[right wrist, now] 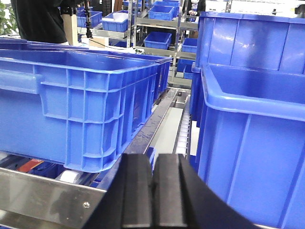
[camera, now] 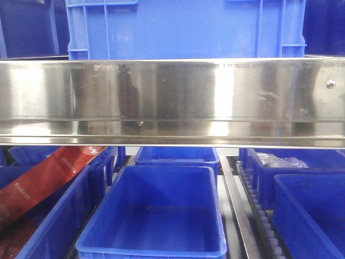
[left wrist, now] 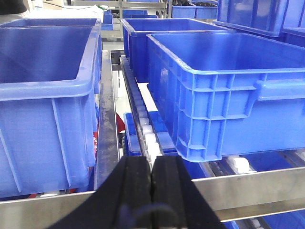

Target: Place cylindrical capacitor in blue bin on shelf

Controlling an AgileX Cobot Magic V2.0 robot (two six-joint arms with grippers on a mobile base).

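Observation:
The cylindrical capacitor does not show in any view. The shelf's shiny steel front rail [camera: 172, 102] crosses the front view, with an empty blue bin [camera: 156, 216] on the tier below it and a large blue bin [camera: 183, 27] above. My left gripper [left wrist: 151, 160] is shut with nothing visible between its black fingers. It hovers over the shelf rail [left wrist: 248, 188], in front of the roller track [left wrist: 143, 119] between two blue bins. My right gripper [right wrist: 153, 157] is also shut, over a steel rail [right wrist: 43, 191], between a blue bin on the left [right wrist: 81, 100] and one on the right [right wrist: 252, 138].
A red package [camera: 48, 175] leans in a bin at the lower left. More blue bins [camera: 307, 199] stand at the lower right beside a roller track [camera: 259, 210]. In the left wrist view bins flank the track on the left [left wrist: 43, 100] and right [left wrist: 228, 90]. A person [right wrist: 40, 19] stands far back.

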